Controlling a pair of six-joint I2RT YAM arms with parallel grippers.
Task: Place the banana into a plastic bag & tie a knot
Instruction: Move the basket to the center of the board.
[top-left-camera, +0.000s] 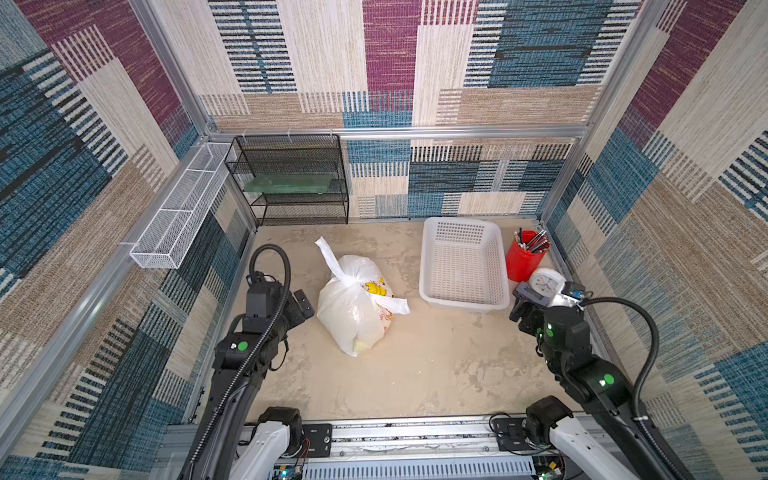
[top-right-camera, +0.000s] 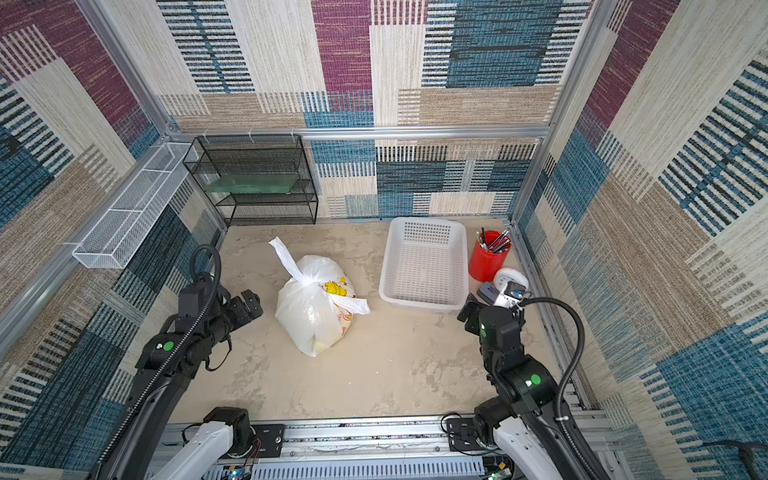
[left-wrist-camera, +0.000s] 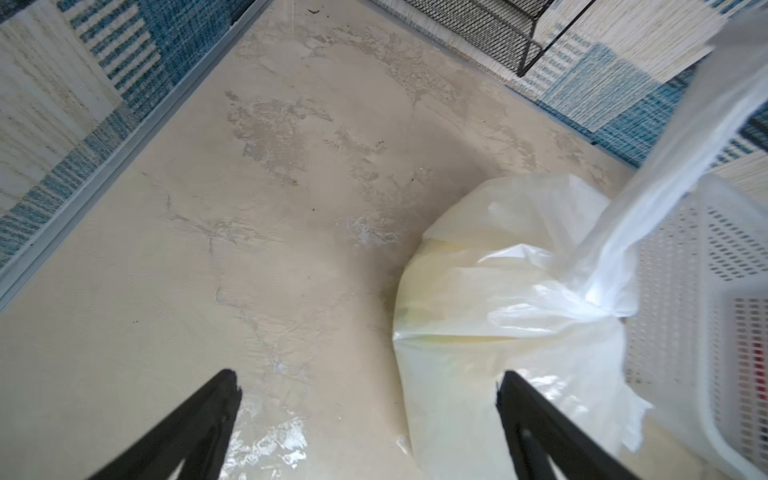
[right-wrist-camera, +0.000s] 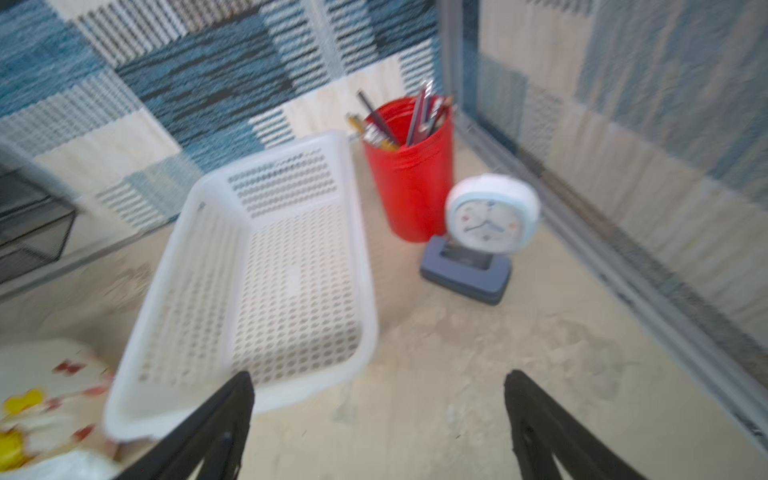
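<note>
The plastic bag (top-left-camera: 349, 316) (top-right-camera: 307, 316) lies in the middle of the table, white and crinkly, with its yellow cartoon print (top-left-camera: 376, 287) facing right. Its handles are bunched into the knot (top-left-camera: 352, 284) (top-right-camera: 309, 281) (left-wrist-camera: 598, 297). One loose end (top-left-camera: 328, 253) sticks up toward the back and the other (top-left-camera: 395, 305) lies to the right. A pale yellow shape, the banana (top-left-camera: 362, 345), shows faintly through the bag's near end. My left gripper (top-left-camera: 303, 305) (left-wrist-camera: 368, 386) is open just left of the bag and holds nothing. My right gripper (top-left-camera: 521, 307) (right-wrist-camera: 380, 386) is open over bare table near the basket's front corner.
A white perforated basket (top-left-camera: 422, 270) (right-wrist-camera: 365, 266) stands right of the bag. Beside it are a red cup (top-left-camera: 523, 262) (right-wrist-camera: 409, 187) of pens and a small white clock (top-left-camera: 546, 282) (right-wrist-camera: 490, 216). A black mesh shelf (top-left-camera: 291, 183) stands at the back left, and a white wire tray (top-left-camera: 178, 216) hangs on the left wall.
</note>
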